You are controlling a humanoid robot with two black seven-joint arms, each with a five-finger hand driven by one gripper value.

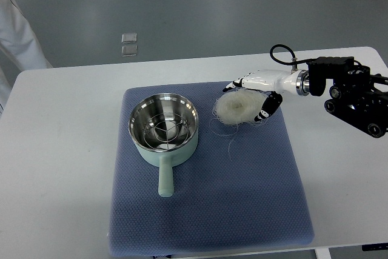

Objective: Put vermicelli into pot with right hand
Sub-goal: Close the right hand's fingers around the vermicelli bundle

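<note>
Reaching in from the right edge, right hand [253,96] curled around the vermicelli [238,107], fingers above and thumb below the pale nest, loose strands trailing onto the blue mat [267,198]. Resting, or barely lifted, on the mat just right of the pot [163,128], apparently gripped from the far side to leave the path clear. Pot open, wire rack inside, handle pointing toward the robot. 1 arm at work; left unseen.

We see the right robot hand [253,96] curled around the vermicelli [237,107] on the blue mat [242,192], beside the pot [163,127].
</note>
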